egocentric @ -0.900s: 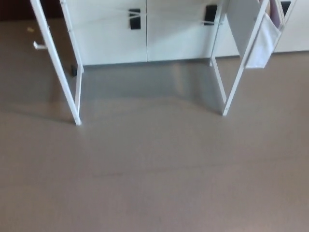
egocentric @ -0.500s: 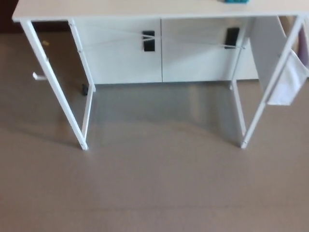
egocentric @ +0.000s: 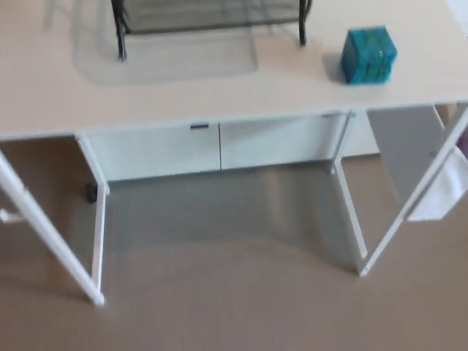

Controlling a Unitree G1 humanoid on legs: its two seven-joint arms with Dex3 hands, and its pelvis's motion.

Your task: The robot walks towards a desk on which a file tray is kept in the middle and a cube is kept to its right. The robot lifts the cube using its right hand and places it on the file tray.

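- Walking in is the step you're on, I reckon. The desk [egocentric: 219, 88] fills the top of the head view, but its legs and plenty of floor [egocentric: 234, 307] show below, so you're not at reaching range yet.
- Neither robot hand is in shot, left or right. You can't tell from here how far open either one is, or whether it has hold of anything.
- The cube [egocentric: 368, 55] is teal and sits on the desktop off to the right. It's clear of the file tray [egocentric: 212, 18], the black wire thing in the middle at the back, cut off by the top of the frame.
- Close in square to the front edge, but set yourself a touch to the right. That way your right arm comes down over the cube instead of reaching across.
- Stop short enough that you don't bump the desk's front edge.
- Mind the white cloth [egocentric: 446, 194] hanging at the desk's right end, it's close to your right arm's path.
- Writing: nothing you can read. The cube has darker lines on its faces, maybe a print, but it's too blurry to say. There's a small dark tab [egocentric: 199, 126] under the front edge with no legible text.
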